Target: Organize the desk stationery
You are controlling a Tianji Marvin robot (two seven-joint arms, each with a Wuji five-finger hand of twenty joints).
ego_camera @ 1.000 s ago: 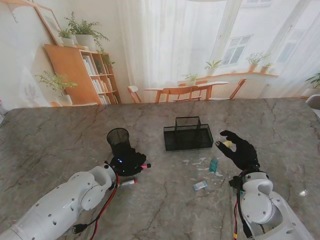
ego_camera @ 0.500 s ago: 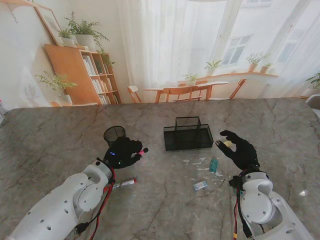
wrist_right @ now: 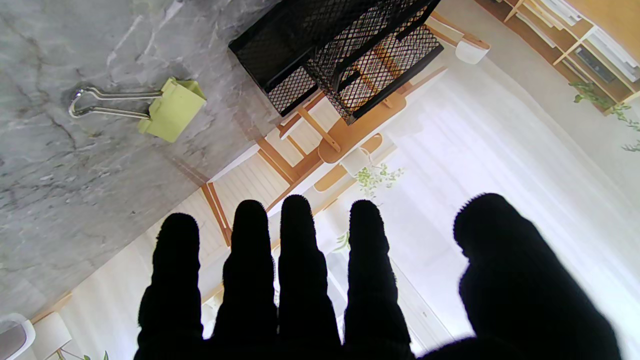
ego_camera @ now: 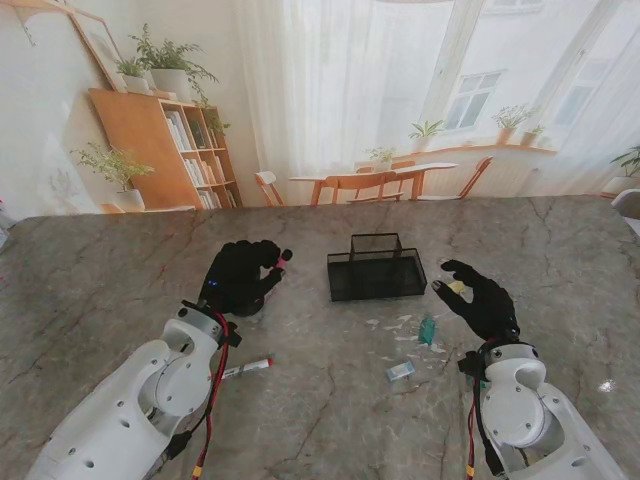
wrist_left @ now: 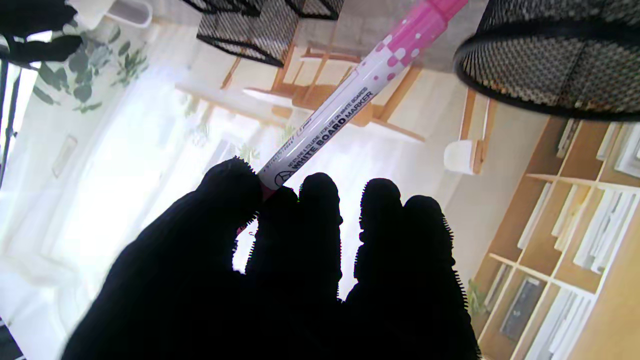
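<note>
The robot's left hand (ego_camera: 243,277), gloved in black, is raised off the table with thumb and fingers (wrist_left: 320,210) pinched closed around a pen, its white arm reaching in from the near left corner. The right hand (ego_camera: 482,298) hovers palm-down, fingers (wrist_right: 297,240) spread and holding nothing.

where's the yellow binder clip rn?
In the stand view, the yellow binder clip lies on the marble table's right side, by the open right hand's fingertips, right of the black mesh tray.

Pink-and-white dotted marker (wrist_left: 350,95), black mesh cup (wrist_left: 550,55), seemingly pale-green clip (wrist_right: 172,109).
</note>
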